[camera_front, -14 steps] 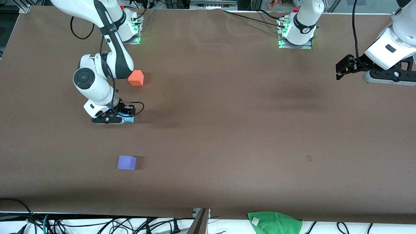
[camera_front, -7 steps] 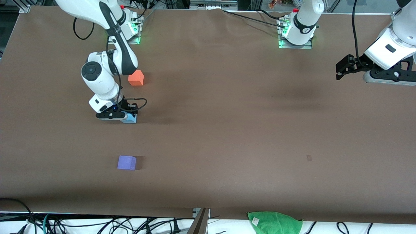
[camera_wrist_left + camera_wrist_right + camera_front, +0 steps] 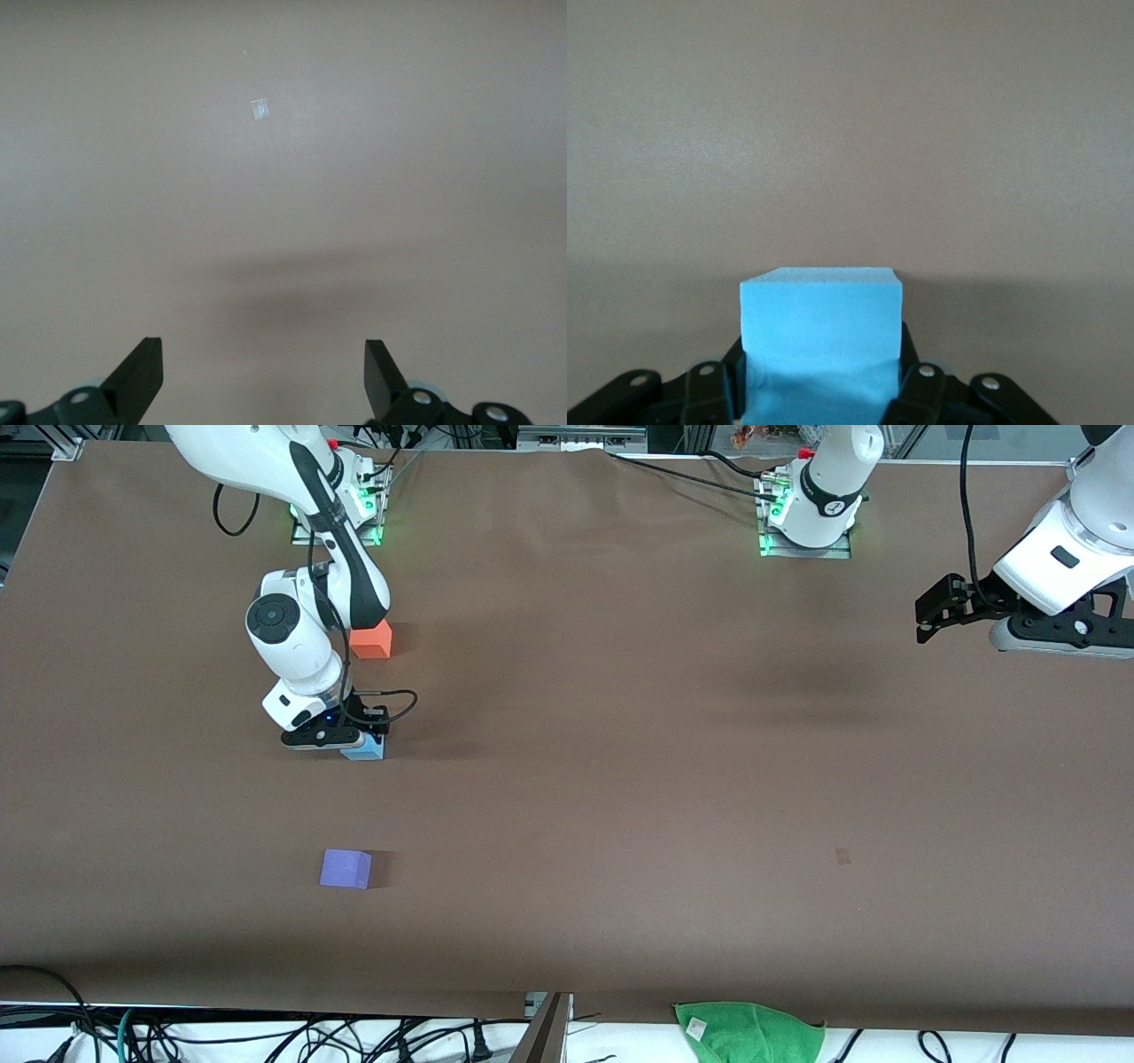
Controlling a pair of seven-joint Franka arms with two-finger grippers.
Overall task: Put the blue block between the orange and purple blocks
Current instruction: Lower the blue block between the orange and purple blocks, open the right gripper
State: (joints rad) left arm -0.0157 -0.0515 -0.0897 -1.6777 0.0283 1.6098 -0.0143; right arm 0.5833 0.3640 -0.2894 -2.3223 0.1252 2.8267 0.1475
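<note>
Toward the right arm's end, front view: right gripper (image 3: 361, 746) clamps the blue block (image 3: 365, 751) low between orange block (image 3: 372, 638) and purple block (image 3: 345, 868). Left gripper (image 3: 926, 615) waits spread wide over bare tabletop (image 3: 673, 779). Right wrist: block (image 3: 822, 341) pinched.

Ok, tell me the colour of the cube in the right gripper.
Light sky blue, plain faces; the blue block shows best in the right wrist view.
</note>
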